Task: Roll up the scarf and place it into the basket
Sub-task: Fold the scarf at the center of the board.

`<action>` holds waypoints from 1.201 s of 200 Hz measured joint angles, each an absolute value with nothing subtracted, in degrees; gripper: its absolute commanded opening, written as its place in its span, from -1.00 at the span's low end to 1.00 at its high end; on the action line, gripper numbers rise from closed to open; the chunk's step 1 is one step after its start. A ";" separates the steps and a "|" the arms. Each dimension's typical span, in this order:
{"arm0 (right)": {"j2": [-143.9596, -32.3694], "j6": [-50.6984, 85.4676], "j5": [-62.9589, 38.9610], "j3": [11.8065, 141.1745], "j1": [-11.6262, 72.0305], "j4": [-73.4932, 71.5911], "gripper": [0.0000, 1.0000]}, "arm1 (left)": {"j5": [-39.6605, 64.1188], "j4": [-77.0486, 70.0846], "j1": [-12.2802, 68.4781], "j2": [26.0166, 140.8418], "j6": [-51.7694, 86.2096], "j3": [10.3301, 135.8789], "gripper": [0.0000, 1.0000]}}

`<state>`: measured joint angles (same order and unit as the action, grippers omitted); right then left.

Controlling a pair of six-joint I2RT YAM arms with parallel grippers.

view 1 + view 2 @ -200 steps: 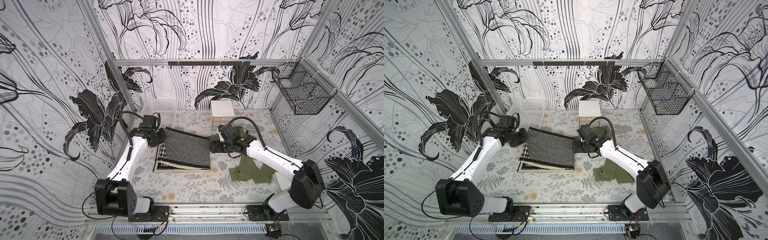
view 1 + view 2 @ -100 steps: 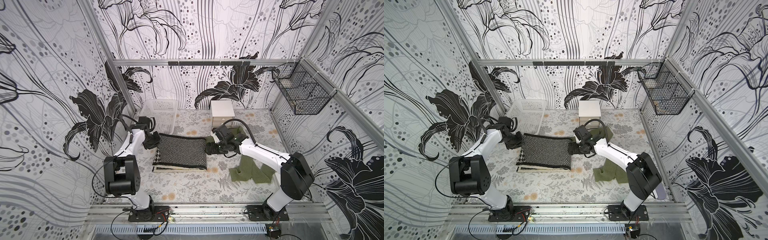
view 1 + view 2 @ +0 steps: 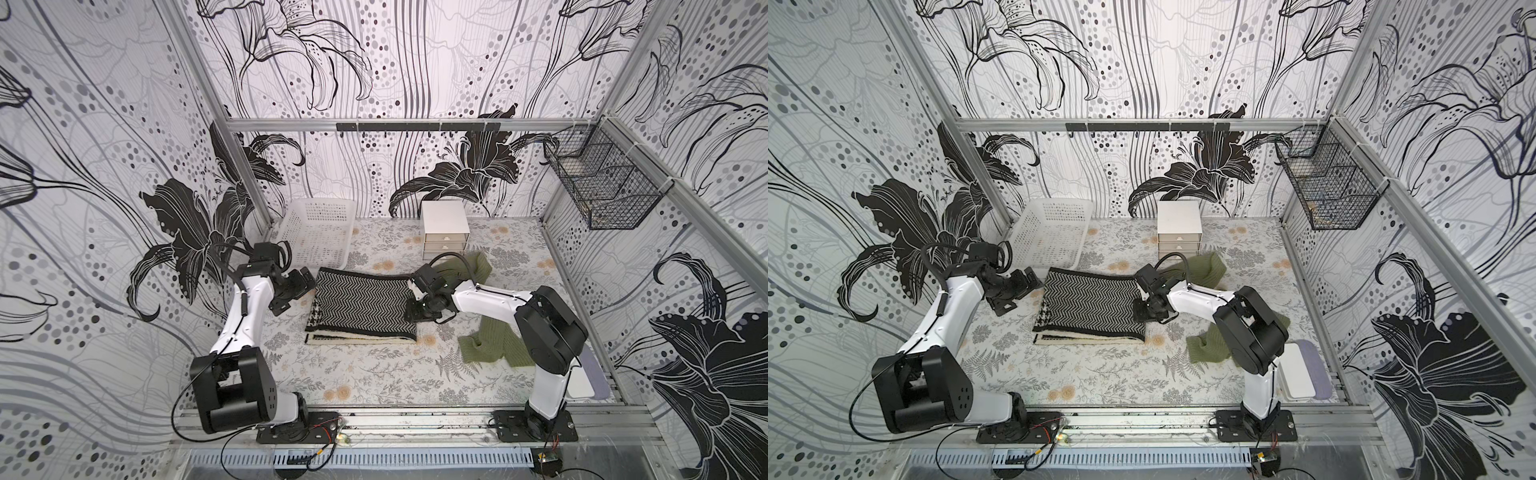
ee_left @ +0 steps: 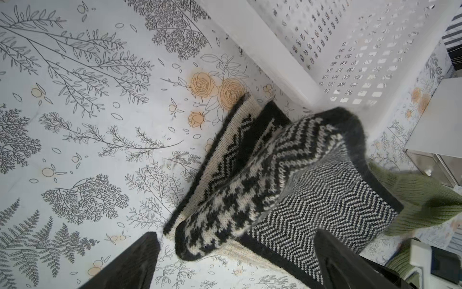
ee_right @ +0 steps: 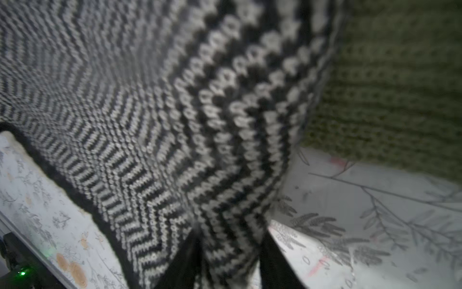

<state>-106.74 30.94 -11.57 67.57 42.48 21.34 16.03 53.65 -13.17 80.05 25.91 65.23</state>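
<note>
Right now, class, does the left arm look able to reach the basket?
Probably yes. The left gripper is open beside the scarf, and the basket lies just beyond it with nothing in between.

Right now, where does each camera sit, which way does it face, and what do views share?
Top views: high at the front, looking down on the table; left arm, left gripper, right arm, right gripper show.
Left wrist: on the left arm, facing scarf and basket; its open fingers show.
Right wrist: close on the scarf, green knit beside; its fingers pinch the scarf.
Shared: every view shows the scarf.
</note>
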 measured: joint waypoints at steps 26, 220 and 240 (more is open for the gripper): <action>-96.23 32.21 -8.19 57.82 43.13 23.31 -1.00 | 16.93 53.54 -12.69 79.85 25.93 65.19 1.00; -100.60 32.05 -3.73 58.72 39.18 24.34 -1.00 | 14.76 37.21 20.32 76.75 40.56 54.37 -0.82; -101.65 31.88 -4.93 59.59 39.18 22.24 -1.00 | 13.61 35.77 21.21 75.44 41.23 54.70 -0.76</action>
